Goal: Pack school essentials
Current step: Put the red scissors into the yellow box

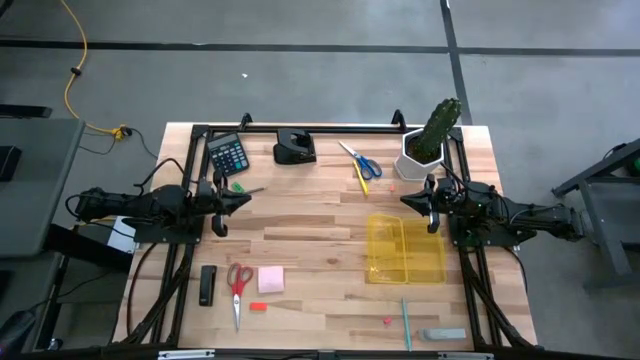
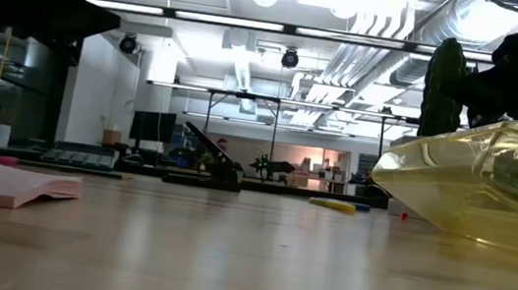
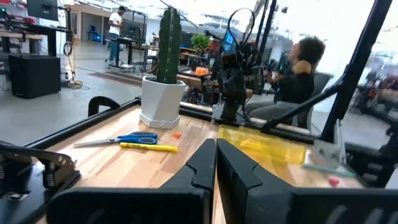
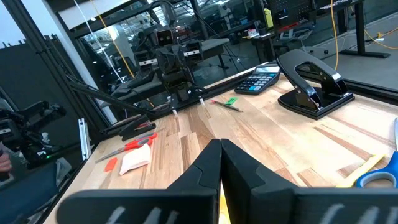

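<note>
Red-handled scissors [image 1: 238,285], a pink sticky pad [image 1: 271,279] and a small red bit [image 1: 259,306] lie flat at the near left. Blue-handled scissors [image 1: 360,160] and a yellow pen [image 1: 362,180] lie at the far middle. A teal pen [image 1: 406,322] and a tiny red bit [image 1: 386,320] lie near the front right. The clear yellow tray [image 1: 405,248] rests on the table right of centre. My left gripper [image 1: 245,197] is shut and empty above the table's left side. My right gripper [image 1: 405,197] is shut and empty above the right side, just beyond the tray.
A cactus in a white pot [image 1: 432,135] stands at the far right. A calculator [image 1: 228,153] and a black hole punch [image 1: 294,148] sit at the far left. A black bar [image 1: 207,285] lies beside the red scissors, a grey piece [image 1: 443,334] at the front right. A black frame rims the table.
</note>
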